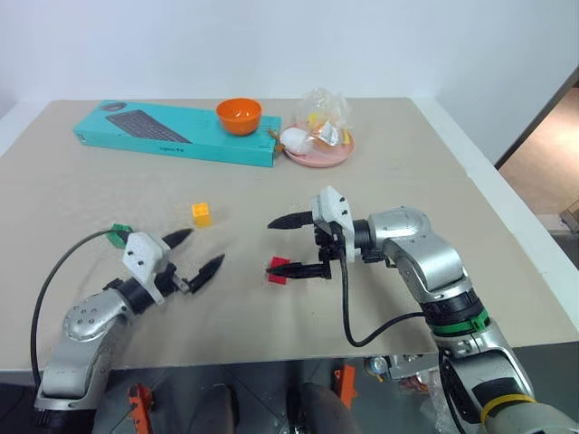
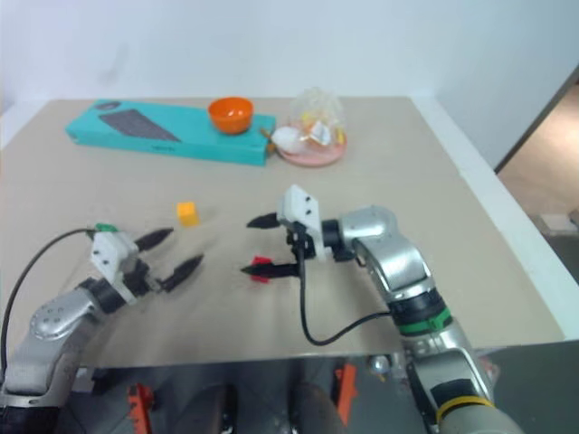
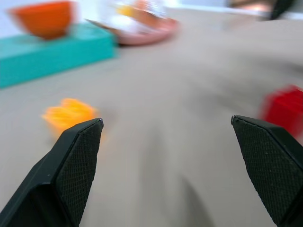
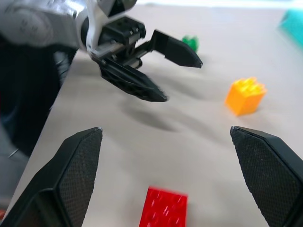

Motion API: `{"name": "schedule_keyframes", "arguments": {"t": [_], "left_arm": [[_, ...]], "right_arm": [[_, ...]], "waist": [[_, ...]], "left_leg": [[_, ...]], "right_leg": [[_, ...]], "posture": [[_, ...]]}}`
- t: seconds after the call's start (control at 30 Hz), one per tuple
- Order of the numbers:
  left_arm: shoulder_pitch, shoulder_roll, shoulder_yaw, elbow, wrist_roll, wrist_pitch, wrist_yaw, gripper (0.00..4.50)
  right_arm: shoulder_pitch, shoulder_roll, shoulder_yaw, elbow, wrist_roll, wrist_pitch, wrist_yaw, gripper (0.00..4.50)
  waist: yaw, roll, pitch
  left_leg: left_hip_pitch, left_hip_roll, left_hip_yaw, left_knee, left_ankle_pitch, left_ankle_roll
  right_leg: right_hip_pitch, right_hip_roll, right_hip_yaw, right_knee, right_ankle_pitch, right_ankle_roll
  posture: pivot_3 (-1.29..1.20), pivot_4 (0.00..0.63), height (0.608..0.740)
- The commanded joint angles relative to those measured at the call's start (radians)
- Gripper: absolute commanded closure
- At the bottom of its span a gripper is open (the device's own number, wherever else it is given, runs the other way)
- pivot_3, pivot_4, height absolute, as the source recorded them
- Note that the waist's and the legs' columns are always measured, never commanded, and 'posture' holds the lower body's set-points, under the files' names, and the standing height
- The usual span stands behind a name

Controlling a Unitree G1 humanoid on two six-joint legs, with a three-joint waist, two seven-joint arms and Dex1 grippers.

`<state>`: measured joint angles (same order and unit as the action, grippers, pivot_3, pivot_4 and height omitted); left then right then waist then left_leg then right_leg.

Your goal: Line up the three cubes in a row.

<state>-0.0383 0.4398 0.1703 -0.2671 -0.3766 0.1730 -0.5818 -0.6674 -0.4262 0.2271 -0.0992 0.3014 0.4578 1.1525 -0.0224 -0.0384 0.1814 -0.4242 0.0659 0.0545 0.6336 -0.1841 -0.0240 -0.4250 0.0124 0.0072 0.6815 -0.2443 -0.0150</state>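
Green cube (image 1: 118, 236): far left, near side of the table (image 1: 507, 271), tucked just behind the left gripper's wrist and partly hidden by it. Left gripper (image 1: 194, 252): fingers spread wide, nothing between them, pointing toward the middle of the table.

Yellow cube (image 1: 202, 213): a little farther back and to the right of the left gripper, standing free.

Red cube (image 1: 279, 270): right of the yellow one and nearer, lying on the table below the right gripper (image 1: 282, 246). That gripper's fingers stand fully apart and hold nothing; the lower finger hangs just over the cube.

Judgement: no row yet. The three cubes sit apart at uneven depths: yellow farther back than the red and green. At least one cube has to be shifted into line.
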Motion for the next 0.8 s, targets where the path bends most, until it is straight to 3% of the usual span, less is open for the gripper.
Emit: {"name": "schedule_keyframes", "arguments": {"t": [0.03,0.23,0.33,0.53,0.8], "left_arm": [[-0.031,-0.033,0.023,0.006,0.037,-0.003,0.099,0.0],[-0.065,-0.091,0.076,0.029,0.078,0.002,0.268,0.0],[-0.076,-0.072,0.116,0.039,0.072,0.015,0.287,0.0],[-0.07,0.039,0.191,0.055,-0.057,0.092,0.146,0.0],[-0.084,0.208,0.283,0.201,-0.128,0.15,-0.01,0.0]], "right_arm": [[0.01,0.013,-0.034,-0.065,0.031,0.015,-0.058,0.02],[0.017,0.014,-0.021,-0.071,0.028,0.001,-0.097,0.02],[0.02,0.015,-0.013,-0.07,0.018,-0.018,-0.112,0.02],[0.019,0.023,-0.016,-0.07,0.035,-0.014,-0.131,0.02],[0.021,0.033,-0.005,-0.063,0.033,-0.046,-0.131,0.02]], "waist": [[0.0,0.0,0.0],[0.0,0.0,0.0],[-0.001,0.0,0.0],[-0.001,0.0,0.0],[-0.001,0.0,0.0]], "left_leg": [[0.0,0.0,0.0,0.0,0.0,0.0],[0.0,0.0,0.0,0.0,0.0,0.0],[0.0,-0.001,0.0,0.0,0.0,0.0],[0.0,0.0,0.0,0.0,0.0,0.0],[0.0,0.0,0.0,0.0,0.0,0.0]], "right_leg": [[0.0,0.0,0.0,0.0,0.0,0.0],[0.0,0.0,0.0,0.0,0.0,0.0],[0.0,0.001,0.0,0.0,0.0,0.0],[0.0,0.002,0.0,0.0,0.0,0.0],[0.0,0.001,-0.001,0.0,0.0,0.0]], "posture": [[0.0,0.15,0.74],[0.0,0.15,0.74],[0.0,0.15,0.74],[0.0,0.15,0.74],[0.0,0.15,0.74]]}}
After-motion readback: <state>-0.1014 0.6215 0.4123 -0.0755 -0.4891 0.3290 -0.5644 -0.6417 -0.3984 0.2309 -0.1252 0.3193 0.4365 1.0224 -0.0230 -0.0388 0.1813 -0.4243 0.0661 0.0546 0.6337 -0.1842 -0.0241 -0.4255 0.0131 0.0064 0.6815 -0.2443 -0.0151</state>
